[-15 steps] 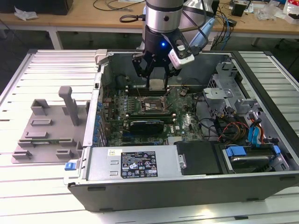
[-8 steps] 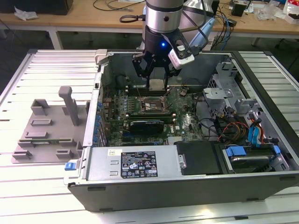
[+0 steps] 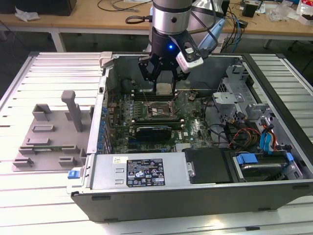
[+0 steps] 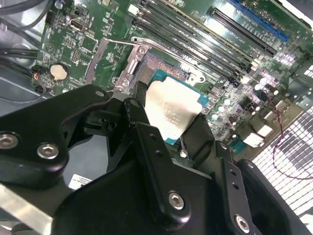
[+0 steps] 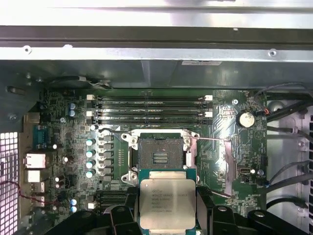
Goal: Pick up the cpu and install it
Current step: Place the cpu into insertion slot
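Exterior view, from its left: a grey fixture block (image 3: 49, 139) is seen on the slatted table (image 3: 29, 88), right beside the open computer case (image 3: 146, 196). Further right, the cpu (image 3: 164, 89) is held pinched at its edges by the gripper (image 3: 164, 81), above the open socket (image 3: 157, 108). Rightmost, blue-tabbed drive bays (image 3: 264, 161) are seen. In the first wrist view, the cpu (image 5: 167, 203) is shown clamped beside the bare socket (image 5: 159, 156), not seated.

A robotics lab or workshop is suggested: an opened computer case (image 3: 195, 200) is laid on a slatted metal bench (image 3: 49, 68), and cables (image 3: 110, 7) are strewn over a wooden bench (image 3: 83, 22) behind.
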Motion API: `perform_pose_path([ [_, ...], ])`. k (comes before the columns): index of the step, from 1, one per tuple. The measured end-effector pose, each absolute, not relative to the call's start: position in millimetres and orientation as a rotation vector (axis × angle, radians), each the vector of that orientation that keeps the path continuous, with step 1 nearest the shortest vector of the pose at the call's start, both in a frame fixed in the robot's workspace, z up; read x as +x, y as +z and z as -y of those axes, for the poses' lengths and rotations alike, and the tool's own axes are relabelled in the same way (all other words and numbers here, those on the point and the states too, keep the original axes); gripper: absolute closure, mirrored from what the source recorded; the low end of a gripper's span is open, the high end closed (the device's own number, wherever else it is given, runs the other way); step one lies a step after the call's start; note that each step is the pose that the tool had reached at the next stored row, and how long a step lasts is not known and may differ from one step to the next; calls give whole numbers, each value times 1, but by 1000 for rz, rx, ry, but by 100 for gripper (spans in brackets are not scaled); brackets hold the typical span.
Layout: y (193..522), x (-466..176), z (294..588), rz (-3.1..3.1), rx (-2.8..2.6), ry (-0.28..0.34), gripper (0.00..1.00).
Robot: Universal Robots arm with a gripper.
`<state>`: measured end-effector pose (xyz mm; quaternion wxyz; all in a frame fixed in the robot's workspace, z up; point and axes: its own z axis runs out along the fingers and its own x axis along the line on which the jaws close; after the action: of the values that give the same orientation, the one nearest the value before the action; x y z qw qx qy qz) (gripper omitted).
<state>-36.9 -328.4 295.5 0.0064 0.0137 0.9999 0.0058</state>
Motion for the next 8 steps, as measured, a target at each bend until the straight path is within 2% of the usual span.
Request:
perform_pose_path([
  [8,295,-37,328,-3102,396,16,45],
])
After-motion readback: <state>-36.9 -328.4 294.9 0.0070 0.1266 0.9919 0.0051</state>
